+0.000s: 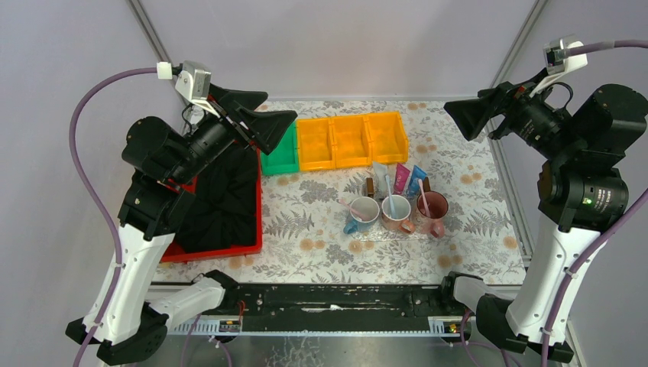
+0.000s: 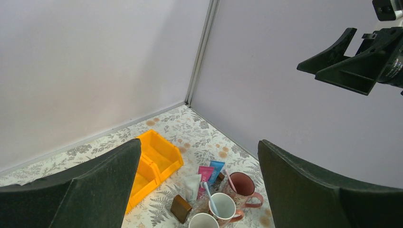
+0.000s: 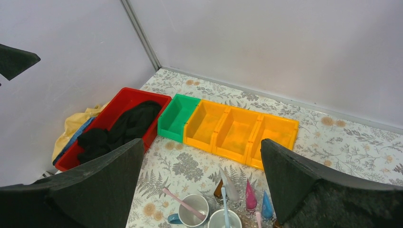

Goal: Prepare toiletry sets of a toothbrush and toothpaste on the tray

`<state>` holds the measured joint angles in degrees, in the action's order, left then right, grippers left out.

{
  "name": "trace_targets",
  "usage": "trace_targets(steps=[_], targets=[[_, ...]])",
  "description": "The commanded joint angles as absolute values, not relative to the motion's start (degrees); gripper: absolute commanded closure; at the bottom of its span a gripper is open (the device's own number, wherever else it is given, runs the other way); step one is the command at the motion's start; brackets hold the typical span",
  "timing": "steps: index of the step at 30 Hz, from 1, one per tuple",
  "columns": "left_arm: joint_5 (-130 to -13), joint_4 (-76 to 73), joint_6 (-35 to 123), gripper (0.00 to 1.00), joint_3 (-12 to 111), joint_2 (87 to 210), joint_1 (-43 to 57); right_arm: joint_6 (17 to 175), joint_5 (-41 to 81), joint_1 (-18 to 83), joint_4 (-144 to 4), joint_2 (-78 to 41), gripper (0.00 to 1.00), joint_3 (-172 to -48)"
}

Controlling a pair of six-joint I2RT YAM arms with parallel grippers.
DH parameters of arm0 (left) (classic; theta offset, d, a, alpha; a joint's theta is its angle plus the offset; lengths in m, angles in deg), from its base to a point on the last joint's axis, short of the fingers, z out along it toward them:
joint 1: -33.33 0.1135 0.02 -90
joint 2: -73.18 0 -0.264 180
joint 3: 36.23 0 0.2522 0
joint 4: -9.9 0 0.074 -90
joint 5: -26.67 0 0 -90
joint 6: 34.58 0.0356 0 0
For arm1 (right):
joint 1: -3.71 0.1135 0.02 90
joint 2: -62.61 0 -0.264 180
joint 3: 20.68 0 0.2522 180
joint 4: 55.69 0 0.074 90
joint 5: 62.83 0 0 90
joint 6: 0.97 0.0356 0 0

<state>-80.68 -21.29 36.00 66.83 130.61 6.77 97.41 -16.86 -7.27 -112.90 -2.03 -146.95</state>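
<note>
1. Grippers. The left gripper (image 1: 264, 115) hangs high over the red crate (image 1: 221, 248) at the left of the table (image 1: 474, 245). The right gripper (image 1: 472, 115) hangs high over the right table edge. On both, the fingers are released and spread wide, with nothing between them. In the left wrist view, the 2 fingers (image 2: 90, 190) frame the mugs far below.

2. Red crate. It sits near the left edge and holds a black cloth (image 1: 225, 199). The right wrist view shows yellow fabric (image 3: 76, 124) beside the crate's far side.

3. Mugs. 3 mugs stand in a row at table centre, touching or nearly touching: left mug (image 1: 368, 212), middle mug (image 1: 399, 215), right mug (image 1: 437, 205).

4. Toothbrushes. Each mug contains 1 toothbrush, leaning on the rim:
- left mug: pink toothbrush (image 1: 350, 205), tilted to the left
- middle mug: blue toothbrush (image 1: 390, 195)
- right mug: pink toothbrush (image 1: 422, 193)

5. Toothpaste. 3 tubes stand in a row just behind the mugs: white tube (image 1: 380, 177), magenta tube (image 1: 400, 179), blue tube (image 1: 416, 180). Whether they touch the mugs cannot be determined. 1 brown block (image 1: 370, 186) sits at the left end of this row and another (image 1: 426, 184) at the right end.

6. Bins. At the far side, 1 green bin (image 1: 283, 157) and 3 yellow bins (image 1: 351, 140) stand side by side, with the green bin next to the red crate
</note>
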Motion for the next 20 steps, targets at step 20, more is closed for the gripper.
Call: trace_targets(steps=[20], targets=[[-79.99, -21.44, 37.18, 0.00, 66.66, 129.95, 7.17, 98.23, -16.47, -7.33, -110.68, -1.52, 0.01, -147.27]])
